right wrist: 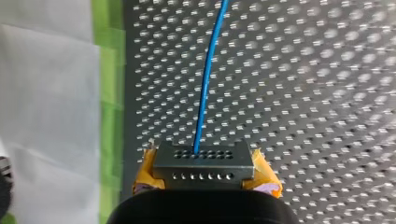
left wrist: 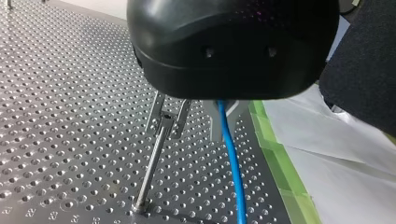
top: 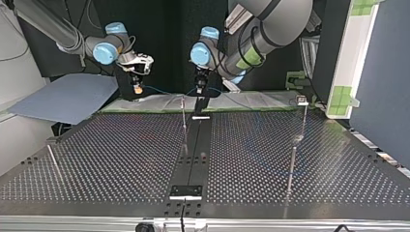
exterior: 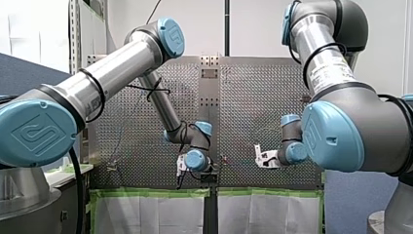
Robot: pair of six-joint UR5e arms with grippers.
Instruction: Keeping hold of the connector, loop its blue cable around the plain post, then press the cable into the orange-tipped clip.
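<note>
Clenching the connector in the right end effector in front of the upright perforated board, trailing blue cable past a post; risking slack slipping over its top. Being unable to tell the state of the left end effector.

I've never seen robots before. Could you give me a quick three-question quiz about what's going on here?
1. True or false: the right end effector holds the connector.
2. The cable leaving the connector is: A red, B blue, C green.
3. Fill in: the right end effector's pads are ____.
Key: 1 true; 2 B; 3 yellow.
</note>
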